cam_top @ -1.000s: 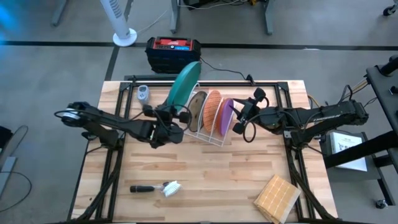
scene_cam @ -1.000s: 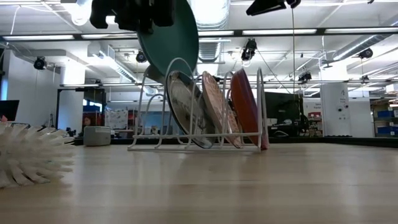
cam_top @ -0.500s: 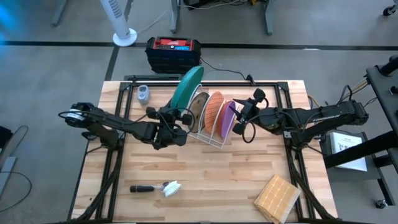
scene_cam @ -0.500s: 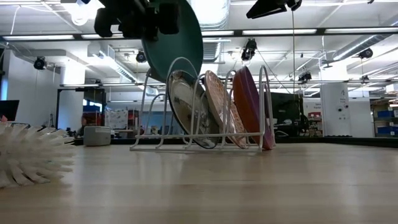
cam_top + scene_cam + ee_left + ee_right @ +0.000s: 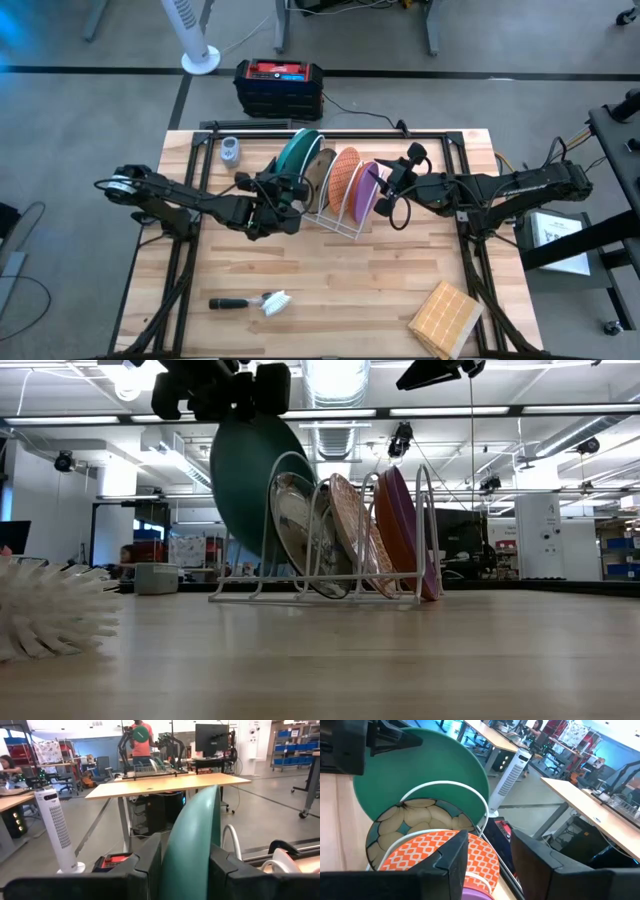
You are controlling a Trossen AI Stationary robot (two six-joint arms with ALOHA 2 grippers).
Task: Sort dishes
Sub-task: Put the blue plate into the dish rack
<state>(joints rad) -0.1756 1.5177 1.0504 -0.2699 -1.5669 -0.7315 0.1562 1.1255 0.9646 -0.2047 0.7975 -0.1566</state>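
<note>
From above, the left gripper (image 5: pixel 283 190) is open around the edge of the teal plate (image 5: pixel 296 155), which stands on edge at the left end of the white rack (image 5: pixel 335 215) near the back middle of the table (image 5: pixel 330 290). In the rack next to it stand the speckled plate (image 5: pixel 318 172), the orange plate (image 5: pixel 342 175) and the purple plate (image 5: pixel 364 185), in that order toward the right. The right gripper (image 5: pixel 383 190) hangs just beside the purple plate; whether its fingers are apart cannot be told here. A dish brush (image 5: pixel 262 301) lies near the front left, a wooden block (image 5: pixel 446 318) at the front right.

At table level, the teal plate (image 5: pixel 245 485) rests tilted in the rack's (image 5: pixel 330 595) left end, its lower edge hidden behind the wire. The brush bristles (image 5: pixel 45 610) show at the left edge.

The left wrist camera shows its two fingers (image 5: pixel 150 865) open on either side of the teal plate (image 5: pixel 192 845).

The right wrist camera shows its fingers (image 5: pixel 455 865) spread apart and empty, with the teal plate (image 5: pixel 427 770), the speckled plate (image 5: pixel 415 820) and the orange plate (image 5: pixel 445 850) beyond them behind the rack's wire hoops (image 5: pixel 451 787).
</note>
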